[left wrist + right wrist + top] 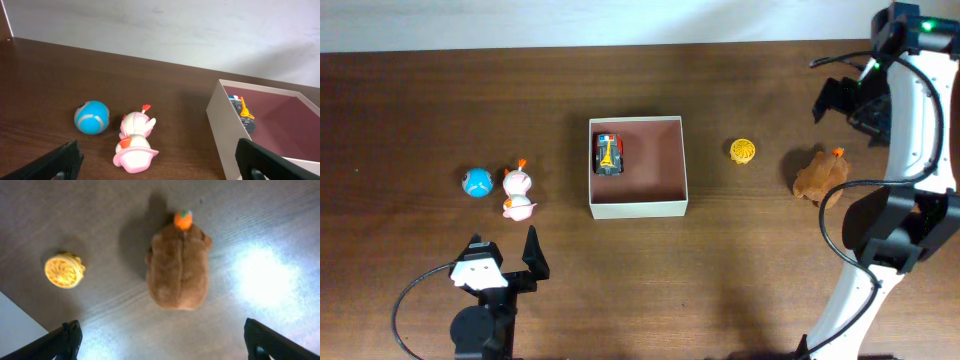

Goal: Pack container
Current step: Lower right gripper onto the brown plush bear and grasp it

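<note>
Square, shallow cardboard container (638, 208) (222, 127): cream-white walls, reddish-brown floor, open at the top, far larger than the toys around it. Set flat near the middle of the dark wooden desk (420, 100). One small toy car (608, 153) (242, 114) inside, close against the left wall.

Left end effector (504, 252) (160, 162): fingers spread wide, gripping nothing, well above the near side of the desk, to the near left of the container and well apart from it. Ahead of it, left of the container, a blue ball (477, 182) (92, 117) and a pink-and-white toy figure (518, 183) (136, 131), just beside each other.

Right end effector (164, 342): likewise spread wide and empty, poised above a brown plush (820, 175) (179, 267) lying well to the right of the container. Yellow round toy (743, 150) (63, 270) between plush and container, touching neither.
</note>
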